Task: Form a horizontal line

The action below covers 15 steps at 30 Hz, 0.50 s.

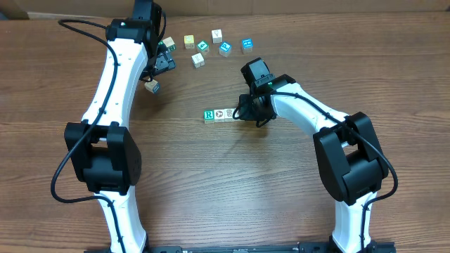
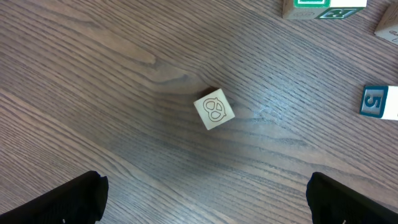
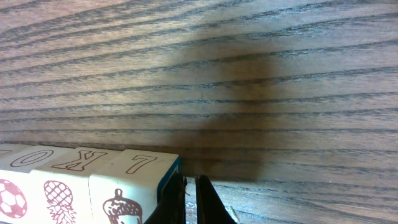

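Sitting near the middle of the table (image 1: 281,183), the row of blocks (image 1: 219,114) has four tiny blocks side by side, each one touching the next. The R block (image 1: 209,114) is at one end. The acorn block (image 3: 121,186) is at the other end, with a pineapple and a ball on the blocks next to it.

The right claw (image 3: 190,186) is closed tight and has nothing in it. Its tips sit right up against the outer side of the acorn block, and they look like they touch it. I think it is nudging the row to make it neat.

The left claw (image 2: 205,180) is wide open and holds nothing. It hangs over the pretzel block (image 2: 214,110), which lies alone, well apart from the row. This may be the next block to join the row. More loose blocks (image 1: 216,35) lie at the far side of the table.

These blocks look small, hard and very light. They will not squash or break. But they will slide on the smooth wood with just a tiny push. A bump at one end could push the whole row crooked or open a gap.

The best place to hold a block is on two flat sides that face away from each other. The pretzel block sits turned, so its corners point toward the fingers. I think the left claw should twist to match the flat sides before it squeezes, or the block could spin and pop out.
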Each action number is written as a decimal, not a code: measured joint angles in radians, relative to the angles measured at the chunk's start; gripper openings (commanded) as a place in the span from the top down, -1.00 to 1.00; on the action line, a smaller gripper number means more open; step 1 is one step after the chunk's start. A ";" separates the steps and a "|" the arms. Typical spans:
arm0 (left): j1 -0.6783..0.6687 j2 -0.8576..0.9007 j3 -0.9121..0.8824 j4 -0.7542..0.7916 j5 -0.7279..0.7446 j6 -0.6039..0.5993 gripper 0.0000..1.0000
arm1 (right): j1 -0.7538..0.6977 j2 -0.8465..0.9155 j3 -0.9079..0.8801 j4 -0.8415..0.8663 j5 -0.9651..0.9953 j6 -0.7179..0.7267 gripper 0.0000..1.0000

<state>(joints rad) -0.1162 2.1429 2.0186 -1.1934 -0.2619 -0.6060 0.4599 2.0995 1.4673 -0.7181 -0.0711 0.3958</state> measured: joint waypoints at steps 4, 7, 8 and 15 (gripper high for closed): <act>0.000 0.000 0.000 0.000 0.000 0.000 -0.99 | -0.002 0.000 0.000 -0.006 0.000 0.000 0.92; 0.000 0.000 0.000 0.000 0.000 0.000 -1.00 | -0.006 0.000 0.000 -0.017 0.002 0.000 0.92; 0.000 0.000 0.000 0.000 0.000 0.000 -0.99 | -0.010 0.000 0.000 -0.028 0.007 0.000 0.92; 0.000 0.000 0.000 0.000 0.000 0.000 -0.99 | -0.075 -0.009 0.000 -0.117 0.073 -0.004 0.91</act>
<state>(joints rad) -0.1162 2.1429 2.0186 -1.1934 -0.2619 -0.6060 0.3851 2.0903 1.4677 -0.8352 0.0021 0.3920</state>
